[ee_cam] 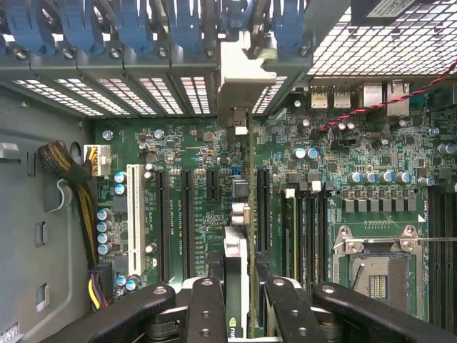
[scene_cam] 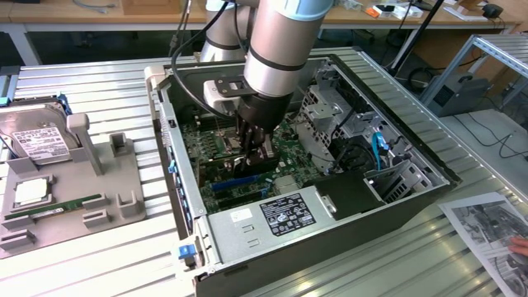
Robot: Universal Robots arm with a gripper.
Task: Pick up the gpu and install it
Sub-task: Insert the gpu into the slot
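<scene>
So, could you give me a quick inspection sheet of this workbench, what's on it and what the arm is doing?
Surface: ribbed metal table, carrying an open computer case.
Job's things: gpu held on edge inside the case over the motherboard; whether seated, cannot tell.
Clutter: grey tray with hard drive and green memory stick; printed sheet.
Grippers: gripper shut on the gpu.
Cables: blue cable in the case; yellow-black bundle beside the motherboard.
Surroundings: wooden benches behind; a hand at the sheet's edge.

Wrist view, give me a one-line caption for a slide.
The gripper holds the gpu edge-on over the motherboard inside the computer case.
</scene>
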